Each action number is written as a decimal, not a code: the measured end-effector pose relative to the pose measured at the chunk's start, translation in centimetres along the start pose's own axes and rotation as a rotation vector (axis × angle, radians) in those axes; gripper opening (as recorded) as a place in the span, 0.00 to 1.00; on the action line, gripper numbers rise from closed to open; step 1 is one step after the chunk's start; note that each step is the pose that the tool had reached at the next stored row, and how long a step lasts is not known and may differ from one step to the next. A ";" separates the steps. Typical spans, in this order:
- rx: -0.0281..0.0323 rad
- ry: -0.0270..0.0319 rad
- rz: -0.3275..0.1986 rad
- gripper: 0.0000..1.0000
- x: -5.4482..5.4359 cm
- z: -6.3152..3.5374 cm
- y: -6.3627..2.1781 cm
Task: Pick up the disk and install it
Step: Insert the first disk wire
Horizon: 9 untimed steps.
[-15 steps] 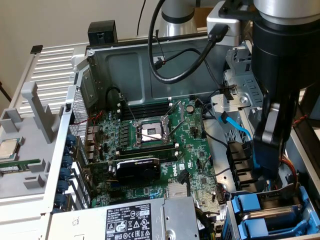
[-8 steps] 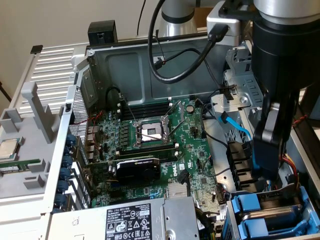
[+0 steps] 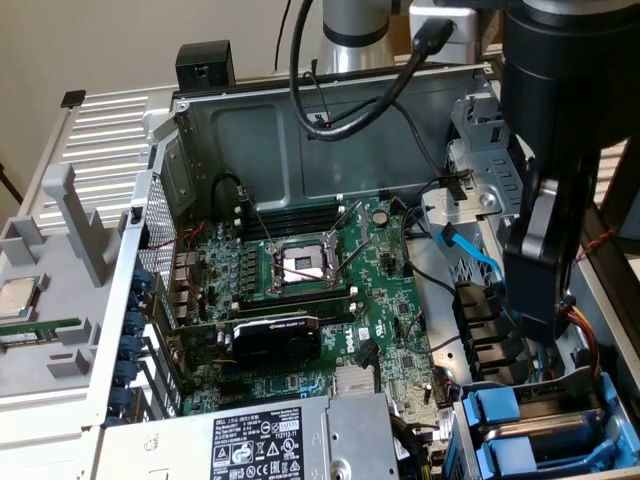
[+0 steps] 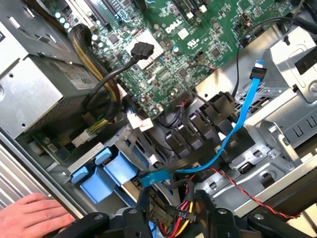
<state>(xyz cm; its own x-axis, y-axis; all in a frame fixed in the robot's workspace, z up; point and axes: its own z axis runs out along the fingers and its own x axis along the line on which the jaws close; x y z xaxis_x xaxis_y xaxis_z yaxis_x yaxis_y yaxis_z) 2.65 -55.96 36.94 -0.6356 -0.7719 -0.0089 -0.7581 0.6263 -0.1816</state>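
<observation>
The disk lies in the drive bay at the lower end of the exterior view's right, its grey metal top framed by a bright blue carrier. In the wrist view the carrier's blue tabs stand at the bay's mouth. My gripper hangs over the case's drive cage, a little above the disk. Its two black fingers stand apart, so the gripper is open, with only loose cables seen between them and nothing held.
A person's hand rests on the case edge near the bay. A blue data cable and red-yellow power wires cross under the fingers. The motherboard, graphics card and power supply fill the case.
</observation>
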 end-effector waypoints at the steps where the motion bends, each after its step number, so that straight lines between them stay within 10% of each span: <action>1: -0.0007 -0.0005 0.000 0.50 0.1 -0.21 0.06; 9: -0.0014 -0.0027 -0.011 0.50 0.6 -1.28 0.42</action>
<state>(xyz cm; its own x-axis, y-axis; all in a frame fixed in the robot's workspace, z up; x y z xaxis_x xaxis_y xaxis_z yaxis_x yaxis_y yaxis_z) 1.74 -56.06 38.12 -0.6268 -0.7791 -0.0095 -0.7653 0.6179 -0.1802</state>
